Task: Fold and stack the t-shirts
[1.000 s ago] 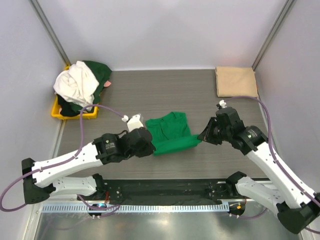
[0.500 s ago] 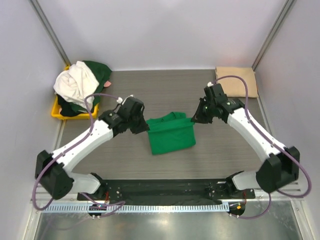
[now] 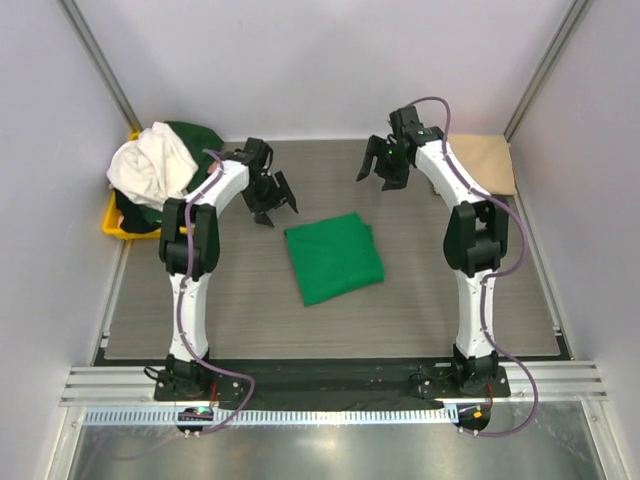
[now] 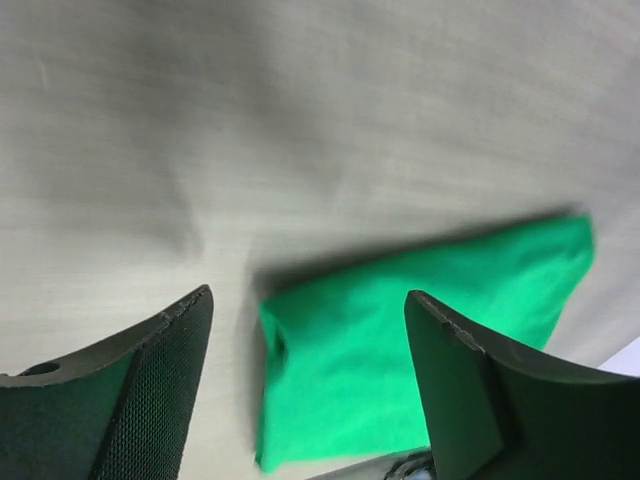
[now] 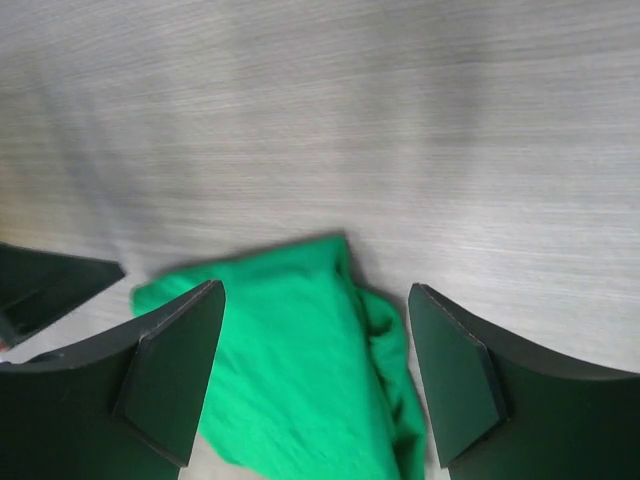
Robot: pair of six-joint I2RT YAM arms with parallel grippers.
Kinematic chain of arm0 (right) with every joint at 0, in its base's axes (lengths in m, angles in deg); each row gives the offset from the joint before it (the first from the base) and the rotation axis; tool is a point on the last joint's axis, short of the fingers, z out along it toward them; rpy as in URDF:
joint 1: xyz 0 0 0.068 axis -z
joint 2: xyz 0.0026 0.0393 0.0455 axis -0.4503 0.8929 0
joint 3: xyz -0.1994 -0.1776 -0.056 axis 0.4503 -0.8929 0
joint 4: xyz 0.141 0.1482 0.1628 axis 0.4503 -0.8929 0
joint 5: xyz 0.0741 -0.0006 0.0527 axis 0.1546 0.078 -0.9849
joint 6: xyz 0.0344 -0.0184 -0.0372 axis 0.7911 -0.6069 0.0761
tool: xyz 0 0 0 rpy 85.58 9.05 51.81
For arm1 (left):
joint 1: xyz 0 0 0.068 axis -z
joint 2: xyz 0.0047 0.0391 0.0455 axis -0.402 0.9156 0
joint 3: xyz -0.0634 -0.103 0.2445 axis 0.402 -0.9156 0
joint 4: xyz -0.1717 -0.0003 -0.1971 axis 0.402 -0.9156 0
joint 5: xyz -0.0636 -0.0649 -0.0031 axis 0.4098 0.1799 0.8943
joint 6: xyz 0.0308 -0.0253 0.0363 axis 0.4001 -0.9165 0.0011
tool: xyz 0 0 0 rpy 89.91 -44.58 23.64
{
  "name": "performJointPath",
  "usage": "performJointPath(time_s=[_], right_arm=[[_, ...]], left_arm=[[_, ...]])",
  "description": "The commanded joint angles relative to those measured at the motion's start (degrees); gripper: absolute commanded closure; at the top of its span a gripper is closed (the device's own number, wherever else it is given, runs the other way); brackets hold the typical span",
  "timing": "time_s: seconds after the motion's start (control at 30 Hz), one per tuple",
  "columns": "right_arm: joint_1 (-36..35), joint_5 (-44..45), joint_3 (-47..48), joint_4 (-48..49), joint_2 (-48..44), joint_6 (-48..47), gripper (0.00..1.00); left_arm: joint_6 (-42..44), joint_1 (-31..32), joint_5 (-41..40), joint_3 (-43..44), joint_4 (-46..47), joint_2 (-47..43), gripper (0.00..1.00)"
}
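The bright green t-shirt (image 3: 333, 258) lies folded into a rough rectangle near the middle of the grey wood-grain table (image 3: 450, 290), turned slightly askew. A narrow strip of an under-layer peeks out along its far right edge; the right wrist view shows that edge a little rumpled.

The left gripper (image 3: 277, 210) hangs above the table just beyond the shirt's far left corner. Its jaws are spread wide and hold nothing. In the left wrist view its dark fingers (image 4: 130, 400) frame bare table and the green cloth below, without touching it.

The right gripper (image 3: 377, 177) is farther back and to the right, well apart from the green shirt. Its jaws are also spread wide and empty, and its fingers (image 5: 170, 370) stand clear of the cloth.

A tan t-shirt (image 3: 490, 165) lies folded flat at the far right corner, partly hidden by the right arm. At the far left, a white t-shirt (image 3: 150, 165) and a dark green t-shirt (image 3: 198, 140) are heaped unfolded in a yellow tray (image 3: 112, 222).
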Motion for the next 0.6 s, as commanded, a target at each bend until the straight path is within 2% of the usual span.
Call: performJointPath(time_s=[0.0, 0.2, 0.3, 0.4, 0.5, 0.57], right_arm=[[-0.33, -1.17, -13.37, 2.28, -10.13, -1.65, 0.20], [-0.15, -4.68, -41.36, 17.65, -20.51, 0.99, 0.20], [-0.15, -7.49, -49.90, 25.11, -23.77, 2.31, 0.19], [-0.07, -10.31, -51.17, 28.92, -23.34, 2.05, 0.16], [0.02, -11.71, -49.07, 30.86, -20.44, 1.78, 0.11], [0.02, -11.98, -47.48, 31.04, -16.85, 1.52, 0.10]], left_arm=[[3.83, 2.02, 1.85, -0.79, -6.08, -9.72, 0.21], [5.40, 2.20, -4.03, -15.73, -1.06, -20.81, 0.21], [6.46, 2.64, -7.02, -22.39, -0.98, -27.57, 0.21], [6.81, 2.82, -7.73, -29.79, 0.34, -35.13, 0.21], [6.99, 2.90, -8.52, -35.25, -0.01, -42.34, 0.22], [7.16, 2.90, -9.23, -38.23, -0.80, -46.21, 0.22]])
